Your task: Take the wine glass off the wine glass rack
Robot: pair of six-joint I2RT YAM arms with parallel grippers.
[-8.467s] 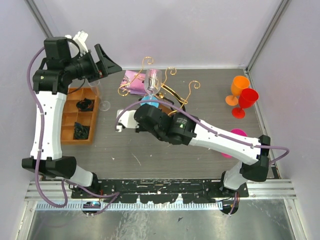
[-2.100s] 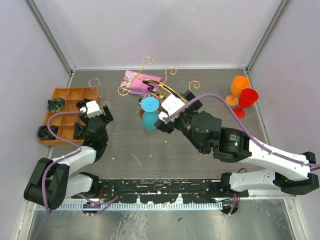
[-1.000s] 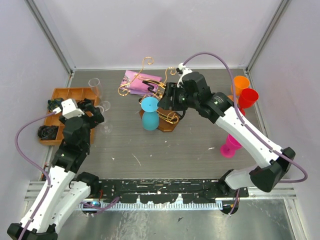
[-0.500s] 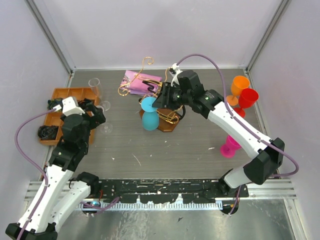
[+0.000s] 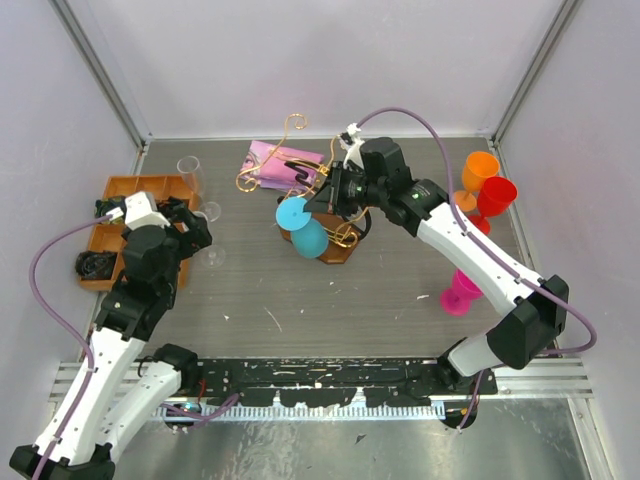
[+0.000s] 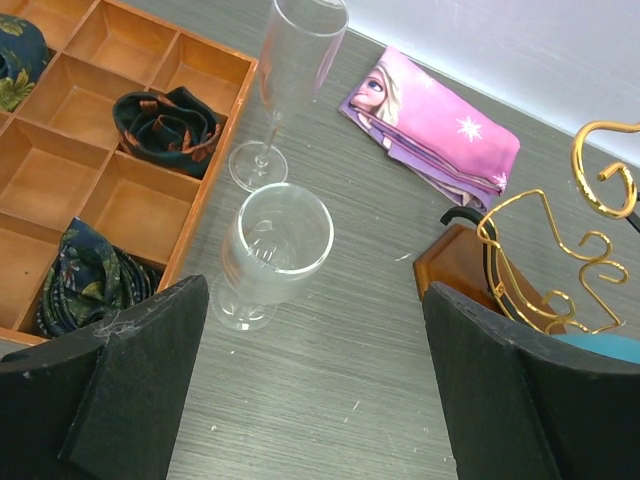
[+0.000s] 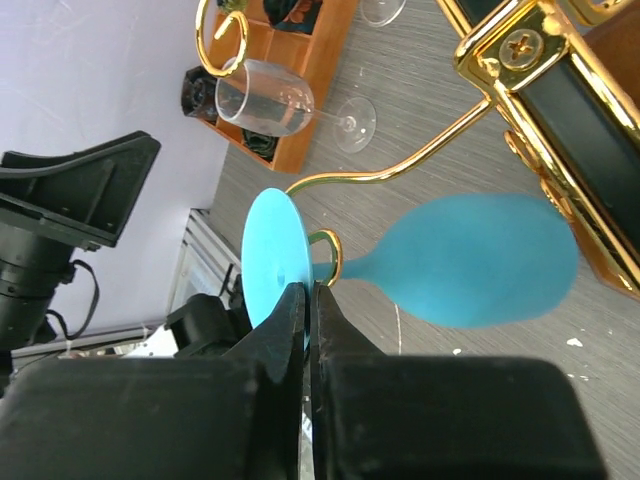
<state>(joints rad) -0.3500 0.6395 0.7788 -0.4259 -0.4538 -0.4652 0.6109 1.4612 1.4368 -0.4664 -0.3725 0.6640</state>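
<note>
Nearest me a pink glass [image 5: 460,290] stands on the desk [image 5: 300,300], right of the middle. To the left, the left tool [image 5: 185,222] hangs over the desk with its jaws wide apart and nothing between them. Just below it stands a clear wine glass [image 6: 275,240], upright beside the edge of the orange tray [image 6: 140,215]. A tall clear flute [image 6: 295,60] stands just behind that glass. Dark rolled cloths [image 6: 165,115] lie in some of the tray's compartments.

In the middle of the desk, the right arm reaches across from the right side. The right tool [image 7: 305,295] has its jaws pressed together on the edge of the round foot of the blue wine glass [image 7: 490,260]. That glass is still on the wine glass rack [image 5: 345,235]. Its stem runs through the curled end of one gold rail, and its bowl hangs tilted over the front of the brown wooden base. From the wrist view the foot stands at a slant right at the fingertips [image 7: 292,300].

Behind the rack a pink printed cloth [image 5: 270,160] lies flat. In the far right corner an orange glass [image 5: 480,170] and a red glass [image 5: 497,195] stand close together.
</note>
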